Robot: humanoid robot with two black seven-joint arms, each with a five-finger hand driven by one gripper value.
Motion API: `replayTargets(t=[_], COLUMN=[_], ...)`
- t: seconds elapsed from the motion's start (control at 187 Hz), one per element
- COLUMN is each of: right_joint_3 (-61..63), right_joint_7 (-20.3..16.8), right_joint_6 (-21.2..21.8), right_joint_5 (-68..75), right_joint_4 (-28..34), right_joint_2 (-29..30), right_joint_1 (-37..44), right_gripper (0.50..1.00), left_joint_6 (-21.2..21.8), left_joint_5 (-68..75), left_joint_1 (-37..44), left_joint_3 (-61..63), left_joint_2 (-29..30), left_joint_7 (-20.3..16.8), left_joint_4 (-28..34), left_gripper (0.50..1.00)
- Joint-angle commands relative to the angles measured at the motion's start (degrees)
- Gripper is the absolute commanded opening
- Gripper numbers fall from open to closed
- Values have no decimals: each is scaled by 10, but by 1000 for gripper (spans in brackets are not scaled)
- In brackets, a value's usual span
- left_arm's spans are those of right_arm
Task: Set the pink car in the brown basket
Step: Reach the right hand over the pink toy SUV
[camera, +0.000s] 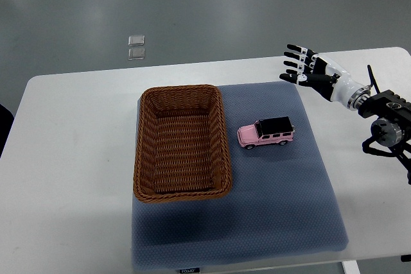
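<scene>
White table (pixel 77 133) carries the brown basket (pixel 182 144); pink car (pixel 266 133) waits beside its right wall, my right hand (pixel 305 68) spread, approaching.

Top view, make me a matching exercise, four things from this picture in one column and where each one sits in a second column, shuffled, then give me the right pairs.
Things:
1. pink car
2. brown basket
3. right hand
4. blue mat

Places:
A. spread flat on the white table, under the basket and the car
B. in the air above the mat's far right corner, fingers spread, holding nothing
C. on the mat, just right of the basket
D. on the mat's left part, nothing inside

Pairs: 1-C, 2-D, 3-B, 4-A
</scene>
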Motion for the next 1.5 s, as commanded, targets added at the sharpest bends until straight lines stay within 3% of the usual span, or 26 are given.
replayTargets(t=[0.0, 0.427, 0.758, 1.302, 1.494], right_joint_3=[-7, -134, -162, -238, -271], right_joint_7=[1, 22, 23, 23, 23], right_joint_6=[6, 8, 2, -7, -12], right_joint_5=[-57, -246, -414, -455, -463], right_joint_4=[13, 133, 142, 150, 150], right_joint_2=[-9, -96, -98, -96, -90], right_joint_1=[6, 74, 83, 118, 131], right_gripper=[926, 923, 921, 913, 879], left_joint_6=[0, 0, 0, 1, 0], left_joint_5=[0, 0, 0, 0, 0], left_joint_1=[0, 0, 0, 0, 0], left_joint_3=[0, 0, 0, 0, 0], left_joint_2=[0, 0, 0, 0, 0], left_joint_7=[0, 0, 0, 0, 0], left_joint_4=[0, 0, -1, -1, -1], left_gripper=[1000, 1000, 1000, 1000, 1000])
